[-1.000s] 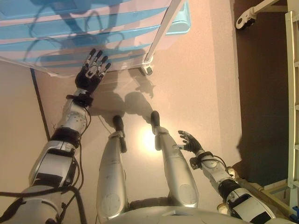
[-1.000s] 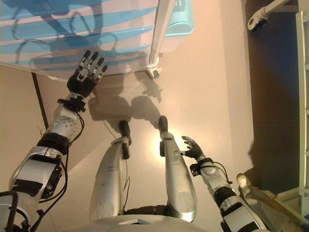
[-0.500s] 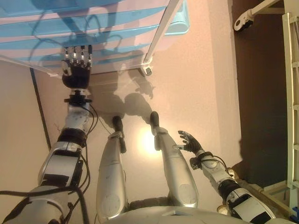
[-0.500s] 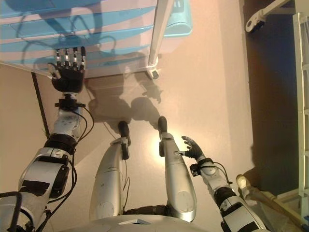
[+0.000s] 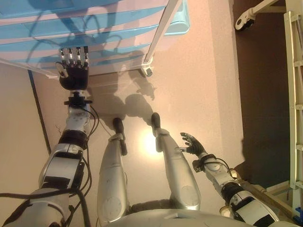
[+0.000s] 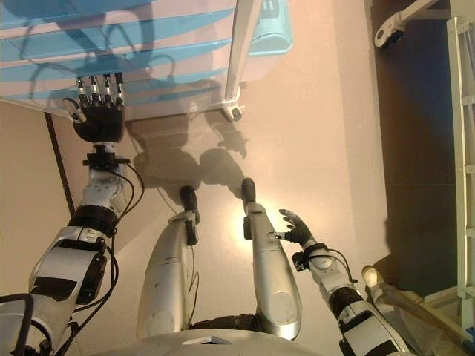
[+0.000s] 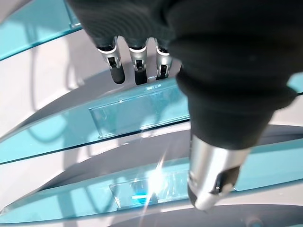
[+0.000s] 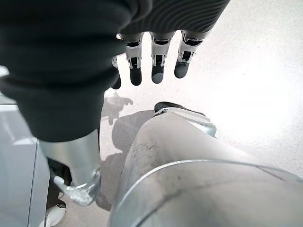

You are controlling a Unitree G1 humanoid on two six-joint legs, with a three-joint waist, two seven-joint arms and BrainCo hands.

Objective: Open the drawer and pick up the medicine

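A drawer unit with translucent blue drawer fronts fills the upper left of the eye views, its white frame post slanting down to a caster near upper centre. The left hand is raised at the upper left with its fingers straight and side by side, tips reaching over the lower drawer fronts; whether they touch a front cannot be told. In the left wrist view those fingers point at a clear handle tab on one blue front, with a second tab on the front beside it, and the drawers all appear closed. The medicine is not visible in any view. The right hand hangs low at the lower right with relaxed, spread fingers, holding nothing. Bare beige floor lies open between the unit's caster and a dark area along the right side of the frame, where a pale wheeled frame runs along the right edge.
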